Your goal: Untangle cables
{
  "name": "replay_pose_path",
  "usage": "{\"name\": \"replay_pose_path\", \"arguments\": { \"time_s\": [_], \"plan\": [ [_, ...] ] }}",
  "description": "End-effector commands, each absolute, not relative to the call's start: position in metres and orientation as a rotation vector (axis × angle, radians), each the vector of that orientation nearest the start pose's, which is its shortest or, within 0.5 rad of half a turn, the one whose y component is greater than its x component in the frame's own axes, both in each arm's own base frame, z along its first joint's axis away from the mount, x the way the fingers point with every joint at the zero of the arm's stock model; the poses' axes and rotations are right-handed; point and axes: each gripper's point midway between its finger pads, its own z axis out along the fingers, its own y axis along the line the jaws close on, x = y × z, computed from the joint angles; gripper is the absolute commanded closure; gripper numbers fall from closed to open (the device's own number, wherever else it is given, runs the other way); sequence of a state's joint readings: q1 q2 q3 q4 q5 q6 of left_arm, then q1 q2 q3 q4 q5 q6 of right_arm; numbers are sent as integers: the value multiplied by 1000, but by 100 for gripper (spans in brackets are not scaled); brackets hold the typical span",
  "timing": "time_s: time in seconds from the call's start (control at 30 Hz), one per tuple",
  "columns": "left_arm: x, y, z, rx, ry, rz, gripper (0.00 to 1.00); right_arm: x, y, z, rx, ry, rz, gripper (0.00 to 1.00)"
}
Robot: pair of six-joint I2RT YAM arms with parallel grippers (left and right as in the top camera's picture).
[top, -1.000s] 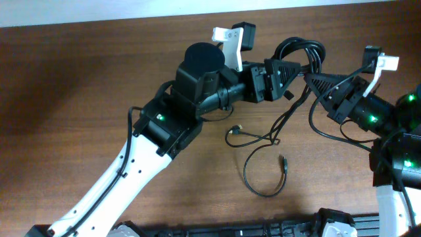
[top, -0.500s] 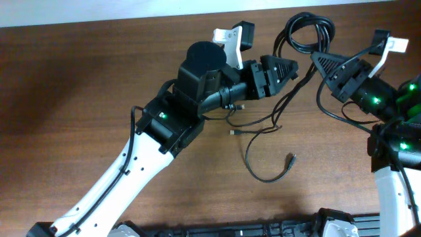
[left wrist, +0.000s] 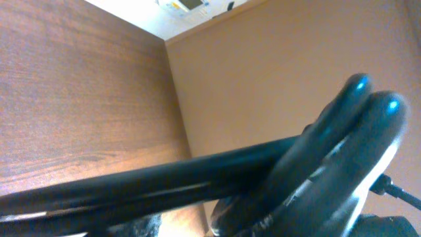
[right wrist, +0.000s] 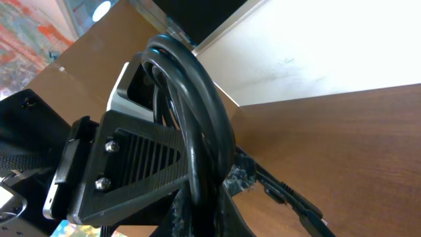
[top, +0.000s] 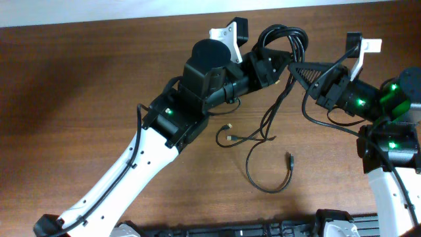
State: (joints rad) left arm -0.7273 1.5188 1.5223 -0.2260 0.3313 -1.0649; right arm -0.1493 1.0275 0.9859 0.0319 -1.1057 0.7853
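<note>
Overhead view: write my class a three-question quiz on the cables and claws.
1. True or false: the coil lies flat on the table.
2. Which grips the coil? A: left claw only. B: right claw only. C: both.
3. Fill in: the loose plug rests on the ___.
Key: 1 false; 2 B; 3 table.

brown wooden table [top: 66, 99], pale wall strip [top: 99, 10] along its far edge, black ridged gear [top: 263, 229] at the near edge
</note>
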Motion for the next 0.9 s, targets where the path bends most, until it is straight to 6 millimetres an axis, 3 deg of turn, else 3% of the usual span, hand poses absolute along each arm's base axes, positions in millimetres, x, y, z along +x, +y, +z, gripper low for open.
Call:
{"name": "replay_pose_path", "arguments": {
  "time_s": [0.0, 0.1, 0.17, 0.2, 0.43, 0.47, 0.5, 0.53, 0.6, 0.73, 0.77, 0.87],
  "plan": [
    [334, -357, 387, -131, 2046, -1442, 59, 296, 114, 396, -177, 1727, 1344, 96],
    [350, -341, 381, -210, 2042, -1366, 67, 296, 114, 396, -178, 1728, 1345, 96],
    [355, -336, 381, -223, 2036, -1358, 91, 296, 114, 396, -181, 1728, 1348, 96],
    [355, -336, 381, -224, 2036, -1358, 96, 295, 116, 396, -185, 1729, 1351, 96],
    [355, -337, 383, -192, 2026, -1346, 100, 290, 129, 396, -260, 1720, 1353, 96],
    [355, -337, 383, -156, 2022, -1324, 100, 290, 129, 396, -281, 1712, 1335, 89],
    [355, -336, 381, -111, 2020, -1290, 100, 290, 129, 395, -315, 1698, 1302, 60],
    [355, -336, 380, -28, 2006, -1238, 100, 291, 128, 393, -333, 1695, 1278, 39],
    [354, -336, 378, 95, 1986, -1156, 100, 297, 125, 379, -307, 1738, 1225, 18],
    [343, -332, 374, 385, 1942, -977, 100, 315, 97, 317, -48, 1975, 1017, 12],
    [339, -327, 373, 463, 1930, -911, 100, 317, 87, 302, 12, 2033, 939, 1],
    [340, -299, 347, 473, 2032, -693, 100, 318, 81, 293, -85, 2043, 806, 1]
  ]
}}
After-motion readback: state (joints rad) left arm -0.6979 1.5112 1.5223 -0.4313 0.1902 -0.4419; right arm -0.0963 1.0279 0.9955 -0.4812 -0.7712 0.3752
